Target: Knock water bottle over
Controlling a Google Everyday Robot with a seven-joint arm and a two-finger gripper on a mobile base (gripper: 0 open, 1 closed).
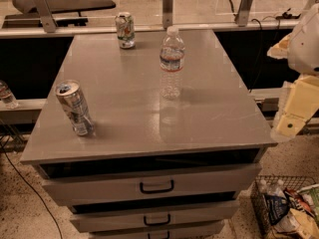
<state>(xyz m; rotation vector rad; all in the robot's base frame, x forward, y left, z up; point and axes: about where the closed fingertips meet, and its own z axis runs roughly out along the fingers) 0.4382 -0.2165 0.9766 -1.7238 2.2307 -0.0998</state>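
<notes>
The water bottle (172, 63) stands upright near the middle back of the grey cabinet top (129, 118). It is clear and ribbed, with a white cap and a narrow white-and-red label band. My arm comes in at the right edge of the view, white above and cream below. The gripper (293, 114) hangs beside the cabinet's right edge, well to the right of the bottle and apart from it. It holds nothing that I can see.
A silver can (75, 108) stands upright at the front left of the top. A green-and-white printed can (125, 30) stands at the back. Drawers with black handles (157, 186) are below. A wire basket of packets (286, 208) sits on the floor at right.
</notes>
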